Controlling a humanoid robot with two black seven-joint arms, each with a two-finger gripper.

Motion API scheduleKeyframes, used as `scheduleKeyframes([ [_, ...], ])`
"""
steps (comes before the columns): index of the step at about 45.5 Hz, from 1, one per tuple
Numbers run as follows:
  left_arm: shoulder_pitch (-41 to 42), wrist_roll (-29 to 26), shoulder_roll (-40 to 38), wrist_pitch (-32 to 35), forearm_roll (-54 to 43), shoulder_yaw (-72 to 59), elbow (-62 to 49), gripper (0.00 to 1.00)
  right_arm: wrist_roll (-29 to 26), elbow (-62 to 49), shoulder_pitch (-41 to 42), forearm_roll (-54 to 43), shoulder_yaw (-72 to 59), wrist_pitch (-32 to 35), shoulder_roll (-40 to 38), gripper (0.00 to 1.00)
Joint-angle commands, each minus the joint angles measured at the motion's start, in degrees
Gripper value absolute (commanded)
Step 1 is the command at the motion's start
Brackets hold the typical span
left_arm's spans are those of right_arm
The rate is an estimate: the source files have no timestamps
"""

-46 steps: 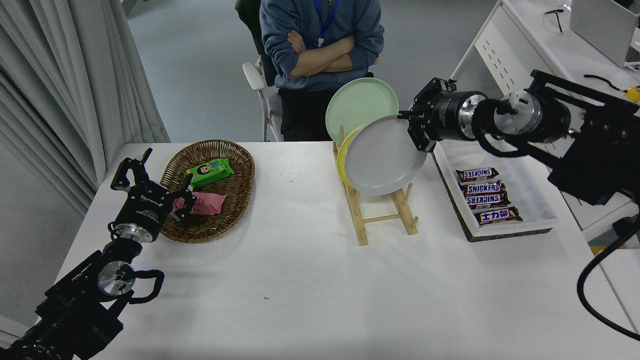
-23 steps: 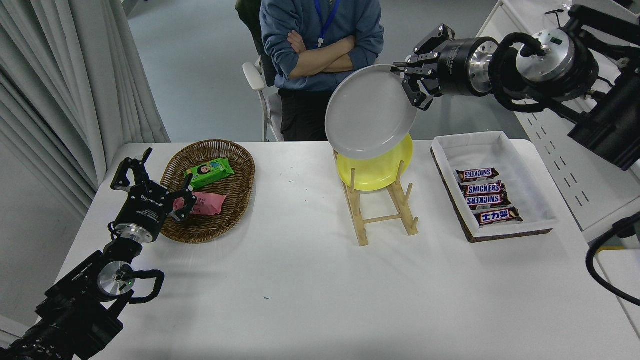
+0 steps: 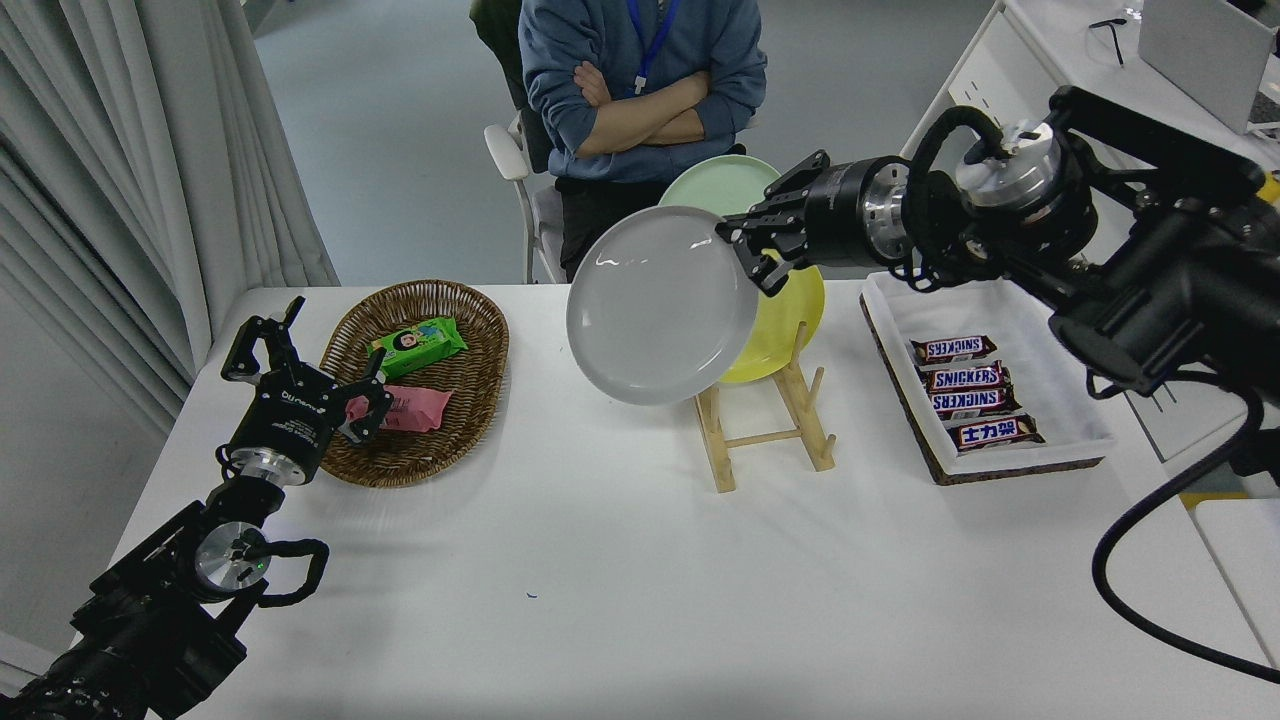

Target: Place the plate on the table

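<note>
The light-grey plate [image 3: 660, 305] hangs in the air, tilted, over the far middle of the white table [image 3: 600, 560], left of the wooden rack [image 3: 765, 420]. My right gripper [image 3: 750, 255] is shut on the plate's upper right rim, its arm reaching in from the right. The plate covers part of the yellow plate [image 3: 785, 320] still standing in the rack, with the mint-green plate [image 3: 720, 185] behind it. My left gripper [image 3: 300, 375] sits parked at the lower left by the basket, fingers spread open and holding nothing.
A wicker basket [image 3: 420, 380] with a green packet and a pink packet stands at the left. A white tray [image 3: 985, 375] with several chocolate bars lies at the right. A person with folded arms [image 3: 640, 110] sits at the far side. A perforated desk [image 3: 1060, 110] stands far right.
The right gripper has carried the grey plate up off the rack, then left, so it now hangs left of the rack. The left arm has not moved.
</note>
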Motion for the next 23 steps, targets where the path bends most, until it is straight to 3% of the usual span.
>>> scheduleKeyframes([
  [1, 0.0, 0.0, 0.0, 0.0, 0.0, 0.0, 0.0, 1.00, 0.4, -2.3, -4.7, 3.6, 8.1, -6.9, 6.5, 0.00],
  [23, 0.0, 0.0, 0.0, 0.0, 0.0, 0.0, 0.0, 1.00, 0.4, -4.6, -12.5, 3.6, -0.5, -6.9, 8.7, 0.00],
])
